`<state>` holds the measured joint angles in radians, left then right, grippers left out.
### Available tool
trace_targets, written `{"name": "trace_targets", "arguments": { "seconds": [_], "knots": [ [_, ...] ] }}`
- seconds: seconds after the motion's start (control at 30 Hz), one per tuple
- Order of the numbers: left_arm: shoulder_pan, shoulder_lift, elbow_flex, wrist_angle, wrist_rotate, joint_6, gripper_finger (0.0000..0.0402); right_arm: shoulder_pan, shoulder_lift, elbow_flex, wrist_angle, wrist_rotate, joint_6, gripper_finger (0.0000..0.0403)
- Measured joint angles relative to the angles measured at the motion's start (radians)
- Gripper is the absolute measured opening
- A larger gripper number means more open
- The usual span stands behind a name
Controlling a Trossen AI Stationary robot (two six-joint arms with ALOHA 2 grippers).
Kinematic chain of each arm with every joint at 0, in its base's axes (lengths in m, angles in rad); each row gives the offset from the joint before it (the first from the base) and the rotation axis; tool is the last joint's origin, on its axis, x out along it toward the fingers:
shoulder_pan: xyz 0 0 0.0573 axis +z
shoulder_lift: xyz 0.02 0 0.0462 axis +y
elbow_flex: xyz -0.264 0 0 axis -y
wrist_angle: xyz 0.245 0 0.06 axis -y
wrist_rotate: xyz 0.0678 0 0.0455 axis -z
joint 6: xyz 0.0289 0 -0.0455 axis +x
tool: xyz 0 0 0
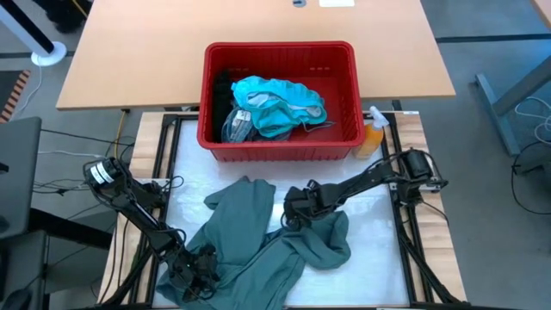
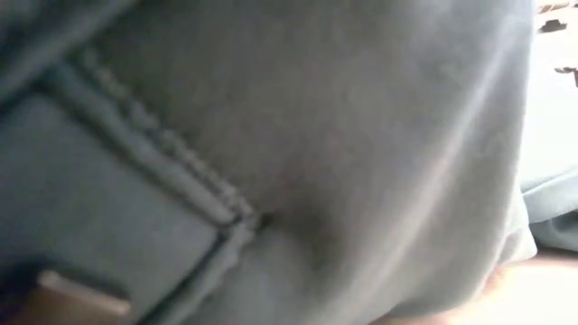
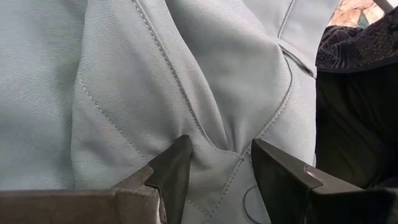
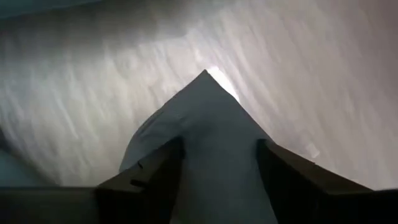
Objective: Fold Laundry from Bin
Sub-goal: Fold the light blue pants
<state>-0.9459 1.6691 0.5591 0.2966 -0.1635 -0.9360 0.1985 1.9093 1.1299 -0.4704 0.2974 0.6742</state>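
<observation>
1. Laundry: a grey-green garment (image 1: pixel 258 237) lies crumpled on the white worktop (image 1: pixel 374 228), spread from its middle to the near edge, in front of the bin (image 1: pixel 280 148).
2. The left gripper (image 3: pixel 221 171) sits at the near left corner of the worktop, on the garment's near left part. Its two fingers (image 3: pixel 171 171) stand a little apart with seamed cloth lying loose beneath them, so it is not gripping the garment.
3. The right gripper (image 4: pixel 221 168) is over the middle of the worktop, its arm reaching in from the right edge. A pointed fold of the same garment rises between its fingers (image 4: pixel 283 171), which are closing on it.
4. From the right gripper the cloth falls in a heap toward the near right; another flap spreads toward the far left.
5. In the low view the garment (image 2: pixel 298 144) fills almost the whole picture, showing a ribbed seam.
6. The bin stands at the worktop's far edge, reaching onto a wooden table (image 1: pixel 129 60) behind. In it lie a teal garment (image 1: pixel 280 103), a black one (image 1: pixel 222 90) at its left wall, and a striped cloth (image 1: pixel 237 125) near its front left.
7. An orange bottle (image 1: pixel 372 136) stands just beside the bin's near right corner.
</observation>
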Motion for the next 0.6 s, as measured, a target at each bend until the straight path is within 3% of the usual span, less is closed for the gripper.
{"name": "trace_targets", "arguments": {
  "seconds": [0.1, 0.3, 0.4, 0.6],
  "knots": [
    [0.0, 0.0, 0.0, -0.002, 0.0, 0.0, 0.0167, 0.004, 0.028, 0.002, -0.028, 0.015, -0.017, 0.0206],
    [0.0, 0.0, 0.0, -0.008, 0.003, 0.008, 0.0167, 0.029, -0.044, -0.006, -0.18, 0.118, 0.028, 0.0027],
    [0.001, -0.001, 0.001, -0.024, 0.028, -0.005, 0.0167, 0.034, -0.143, -0.012, -0.363, 0.211, 0.115, 0.0028],
    [0.002, -0.009, 0.003, -0.047, 0.152, -0.044, 0.0167, 0.035, -0.399, -0.009, -0.822, 0.463, 0.5, 0.0019]
  ]
}}
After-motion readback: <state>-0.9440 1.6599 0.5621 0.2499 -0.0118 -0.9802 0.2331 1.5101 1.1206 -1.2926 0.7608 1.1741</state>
